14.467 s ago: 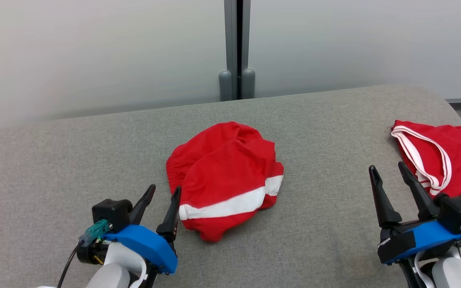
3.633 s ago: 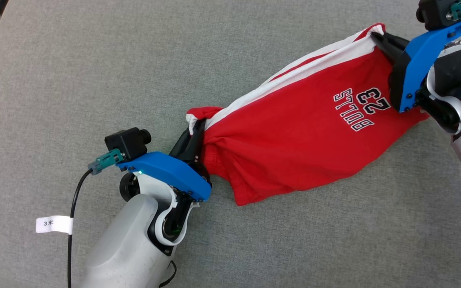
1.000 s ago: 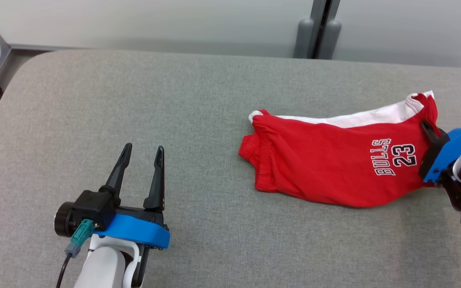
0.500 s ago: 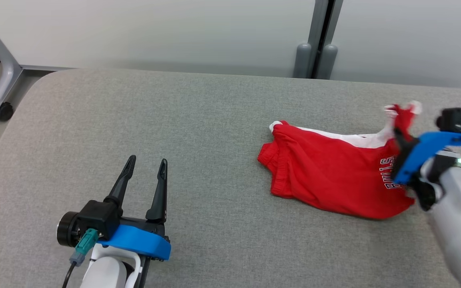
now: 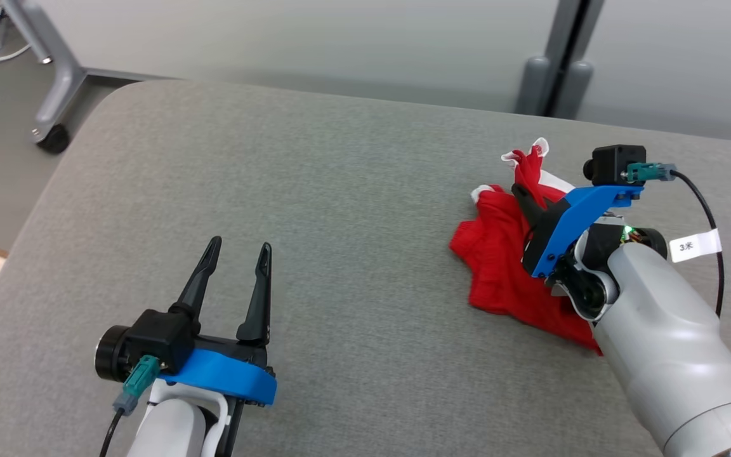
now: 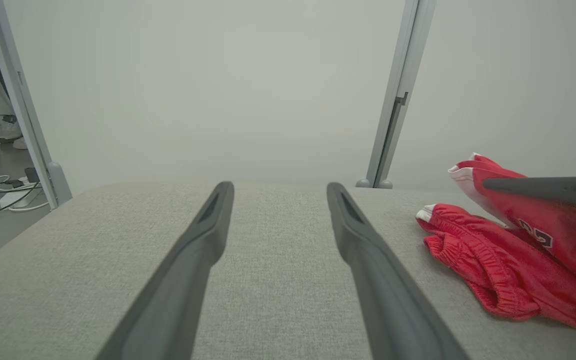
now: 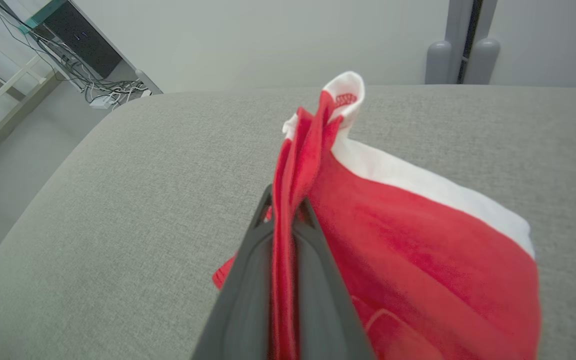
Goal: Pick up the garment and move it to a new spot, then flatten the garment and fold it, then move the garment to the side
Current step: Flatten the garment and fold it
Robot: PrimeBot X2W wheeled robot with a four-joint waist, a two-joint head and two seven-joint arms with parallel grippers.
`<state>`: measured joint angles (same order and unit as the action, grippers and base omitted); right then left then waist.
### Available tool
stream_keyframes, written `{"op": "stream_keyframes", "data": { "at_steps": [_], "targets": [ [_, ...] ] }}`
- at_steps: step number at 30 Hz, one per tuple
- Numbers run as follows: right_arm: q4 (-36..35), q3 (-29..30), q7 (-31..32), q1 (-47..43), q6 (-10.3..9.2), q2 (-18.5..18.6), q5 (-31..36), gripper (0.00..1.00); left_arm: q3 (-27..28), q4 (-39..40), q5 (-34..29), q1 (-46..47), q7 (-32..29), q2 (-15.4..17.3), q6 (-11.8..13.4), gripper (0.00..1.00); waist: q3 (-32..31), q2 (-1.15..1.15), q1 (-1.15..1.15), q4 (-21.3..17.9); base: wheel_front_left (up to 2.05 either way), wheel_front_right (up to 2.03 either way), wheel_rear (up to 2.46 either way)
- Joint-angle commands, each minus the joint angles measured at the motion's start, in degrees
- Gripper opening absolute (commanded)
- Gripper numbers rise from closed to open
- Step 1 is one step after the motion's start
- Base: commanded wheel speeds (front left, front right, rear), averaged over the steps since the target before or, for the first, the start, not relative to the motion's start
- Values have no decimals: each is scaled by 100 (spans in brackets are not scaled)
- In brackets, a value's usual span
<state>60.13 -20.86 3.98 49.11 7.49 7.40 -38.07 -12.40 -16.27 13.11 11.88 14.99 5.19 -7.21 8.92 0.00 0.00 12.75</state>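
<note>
A red knit garment with a white side stripe (image 5: pixel 495 266) lies bunched on the right half of the grey fabric-covered worktop (image 5: pixel 276 158), nearer its far edge than its near one. The right claw (image 5: pixel 519 190) is clamped on one corner of the cloth. In the right wrist view the two dark fingers press together at the claw (image 7: pixel 285 200), with a thin fold of the garment (image 7: pixel 418 260) pinched between them. The white-trimmed tip of the cloth stands up past the fingertips. The rest of the cloth trails down onto the worktop (image 7: pixel 118 200) below and behind the fingers.

A white tag (image 5: pixel 694 245) hangs on the black cable (image 5: pixel 723 276) by the right forearm and reads "3米". In the left wrist view, dark characters with white outlines show on a fold of the garment (image 6: pixel 493 265). They are creased and partly hidden, so they cannot be read.

The left claw (image 5: pixel 240 244) hovers over the near left part of the worktop, well apart from the garment. Its fingers are spread wide with nothing between them, and the left wrist view shows bare worktop (image 6: pixel 278 300) in the gap at the claw (image 6: pixel 279 186).

Behind the worktop a pair of grey rounded posts (image 5: pixel 556 76) stands against a pale wall. At the far left a black caster (image 5: pixel 53 136) sits on the floor.
</note>
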Motion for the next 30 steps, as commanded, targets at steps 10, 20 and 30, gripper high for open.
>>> {"op": "stream_keyframes", "data": {
  "at_steps": [10,20,30],
  "targets": [
    [535,54,50,117,1,-284,49,100,-193,-37,68,140,25,-23,-43,100,138,0,0,498,0,0,0],
    [-514,40,-3,-67,1,-71,-562,100,-4,-31,17,-19,25,64,-43,100,-36,0,0,245,0,0,0],
    [-1156,380,-291,-839,1,1101,-134,100,26,25,-37,-85,25,78,-43,100,-192,0,0,-119,0,0,0]
  ]
}}
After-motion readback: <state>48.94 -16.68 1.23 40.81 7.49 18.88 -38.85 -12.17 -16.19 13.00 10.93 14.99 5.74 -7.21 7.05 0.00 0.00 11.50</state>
